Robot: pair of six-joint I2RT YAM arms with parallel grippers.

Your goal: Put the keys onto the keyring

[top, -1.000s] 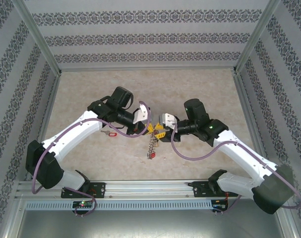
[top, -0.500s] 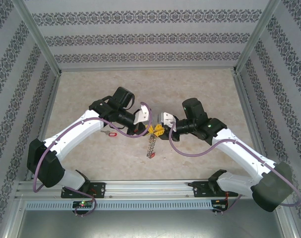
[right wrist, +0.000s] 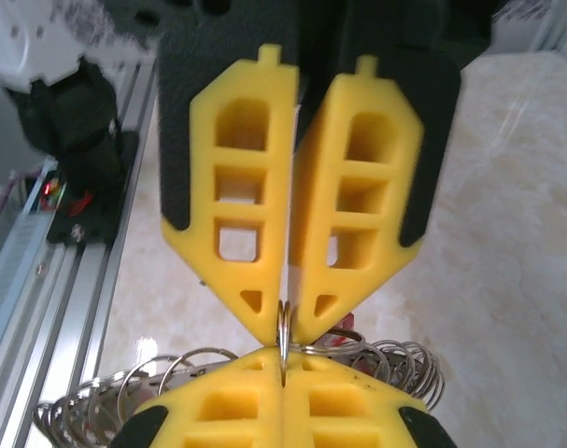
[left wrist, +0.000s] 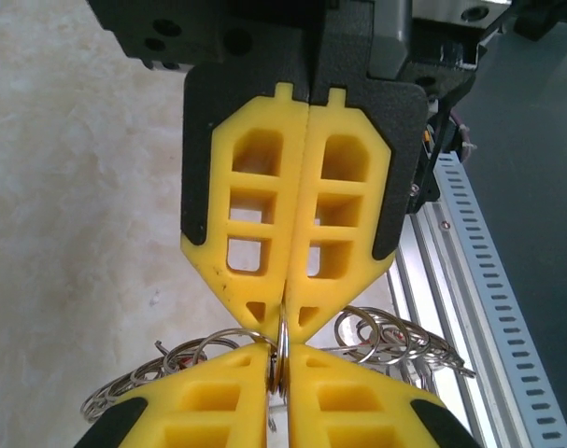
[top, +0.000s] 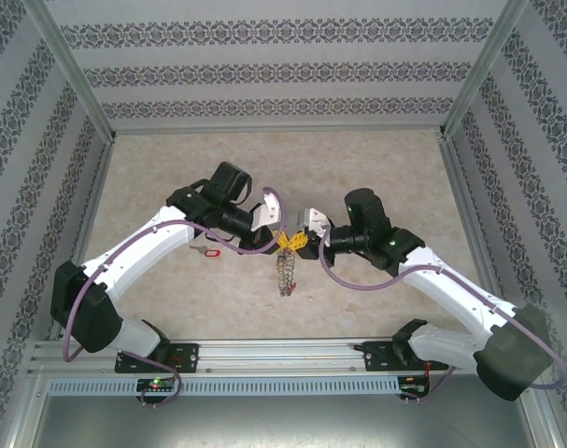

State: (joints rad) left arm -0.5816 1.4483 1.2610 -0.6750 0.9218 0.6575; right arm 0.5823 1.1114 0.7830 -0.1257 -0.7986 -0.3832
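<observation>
The keyring (top: pixel 285 271), a chain of many small grey metal loops, hangs between the two grippers above the table. My left gripper (top: pixel 279 240) and right gripper (top: pixel 298 245) meet tip to tip. In the left wrist view, my left gripper (left wrist: pixel 285 322) is slightly open around one thin ring (left wrist: pixel 281 359) standing edge-on, and the other arm's yellow fingers (left wrist: pixel 358 401) hold the same ring from below. In the right wrist view, my right gripper (right wrist: pixel 283 322) is shut on that ring (right wrist: pixel 283 329). Loops (right wrist: pixel 404 364) fan out to both sides. A key with a red tag (top: pixel 205 252) lies on the table.
The beige tabletop (top: pixel 376 168) is walled by patterned panels at the back and sides. A metal rail (top: pixel 283 355) carrying both arm bases runs along the near edge. The red-tagged key lies under the left forearm.
My right gripper has closed onto the ring and shifted slightly left towards the left gripper. The hanging keyring has moved a little with them.
</observation>
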